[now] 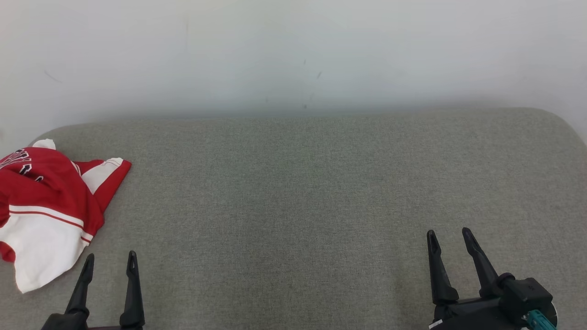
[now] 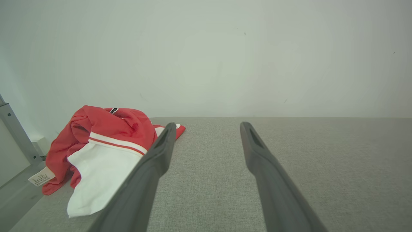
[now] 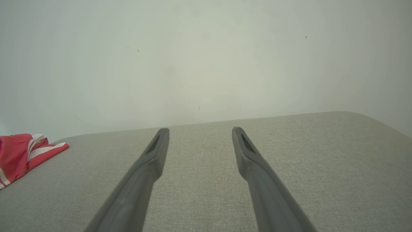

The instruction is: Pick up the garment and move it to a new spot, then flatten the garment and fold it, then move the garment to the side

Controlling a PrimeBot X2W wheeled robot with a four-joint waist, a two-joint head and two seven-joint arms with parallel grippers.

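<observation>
Red-and-white jersey (image 1: 46,206) sits crumpled at the left edge of the worktop (image 1: 293,183), just beside your left pincer (image 1: 111,255), which is wide and empty, not yet placed to grab it. Your right pincer (image 1: 448,232), also wide, hangs well apart.

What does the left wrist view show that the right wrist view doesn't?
Left wrist, not right: a white care label, a grey metal post and the open left end effector. Right wrist, not left: the rounded corner of the grey fabric surface and the open right end effector. Both: the red-and-white garment crumpled on that surface, before a pale wall.
</observation>
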